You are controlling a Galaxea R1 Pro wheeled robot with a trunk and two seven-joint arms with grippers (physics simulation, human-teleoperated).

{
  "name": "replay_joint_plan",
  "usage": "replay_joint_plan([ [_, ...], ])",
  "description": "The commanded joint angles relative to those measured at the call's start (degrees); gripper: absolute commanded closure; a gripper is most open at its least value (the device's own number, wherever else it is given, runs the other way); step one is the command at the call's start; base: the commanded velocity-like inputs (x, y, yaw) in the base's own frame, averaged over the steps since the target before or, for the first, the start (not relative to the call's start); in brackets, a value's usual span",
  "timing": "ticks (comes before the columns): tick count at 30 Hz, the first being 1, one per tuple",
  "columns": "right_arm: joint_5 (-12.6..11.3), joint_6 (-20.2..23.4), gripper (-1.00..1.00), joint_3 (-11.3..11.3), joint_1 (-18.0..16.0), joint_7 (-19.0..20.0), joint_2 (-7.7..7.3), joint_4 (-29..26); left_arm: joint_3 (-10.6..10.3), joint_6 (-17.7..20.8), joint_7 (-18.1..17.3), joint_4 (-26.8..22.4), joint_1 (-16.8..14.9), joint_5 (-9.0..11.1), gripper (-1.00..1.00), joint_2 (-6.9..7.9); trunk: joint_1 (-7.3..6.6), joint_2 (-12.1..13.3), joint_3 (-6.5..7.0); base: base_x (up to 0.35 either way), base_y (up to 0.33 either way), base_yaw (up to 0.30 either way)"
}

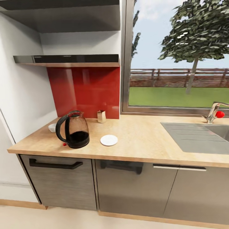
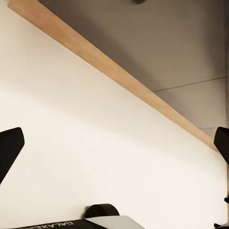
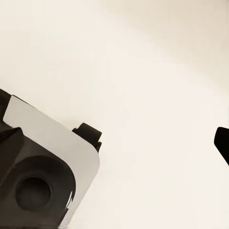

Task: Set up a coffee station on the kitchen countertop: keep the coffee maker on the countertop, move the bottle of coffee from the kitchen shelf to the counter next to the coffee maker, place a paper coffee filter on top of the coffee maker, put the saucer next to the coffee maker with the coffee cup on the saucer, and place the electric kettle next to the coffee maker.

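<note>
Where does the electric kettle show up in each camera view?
Head view: electric kettle at left on the countertop, beside the saucer.
Left wrist view: pale floor and a wooden plinth strip.
Right wrist view: pale floor.
Shared landmark: the pale floor.

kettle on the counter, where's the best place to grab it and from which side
Probably the black loop handle of the kettle. It arcs out on the kettle's left, standing clear of the round glass body, so come from the left and close the fingers across the handle. The saucer lies apart on its right.
</note>
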Motion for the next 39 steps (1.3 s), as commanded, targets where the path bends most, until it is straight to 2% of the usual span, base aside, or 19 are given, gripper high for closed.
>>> replay_joint_plan([
  [1, 0.6, -0.44, -1.0, -0.54, 0.31, 0.0, -0.01, -0.05, -0.38, -0.54, -0.05, 0.05, -0.04, 0.23, -1.0, 0.04, 0.0, -0.03, -0.06, 0.009, 0.017, -0.014],
  [2, 5.52, -5.67, -1.0, -0.6, 0.94, -0.57, -0.01, -0.09, -0.33, -0.57, -0.09, 0.02, -0.04, 0.22, -1.0, 0.05, 0.0, -0.03, -0.06, 0.006, 0.011, -0.05],
  [10, 5.86, -5.95, -1.0, -0.66, 1.07, -0.69, 0.0, -0.08, -0.25, -0.61, -0.16, 0.0, -0.03, 0.22, -1.0, 0.06, 0.0, -0.03, -0.06, 0.002, 0.068, -0.103],
  [29, 5.9, -5.98, -1.0, -0.73, 1.08, -0.79, 0.0, -0.08, -0.17, -0.61, -0.16, 0.0, -0.03, 0.22, -1.0, 0.09, 0.0, -0.03, -0.06, 0.01, 0.267, -0.008],
  [39, 5.9, -5.92, -1.0, -0.71, 1.08, -0.79, 0.0, -0.07, -0.17, -0.61, -0.17, 0.02, -0.03, 0.22, -1.0, 0.11, 0.0, -0.03, -0.06, 0.073, 0.143, 0.0],
])
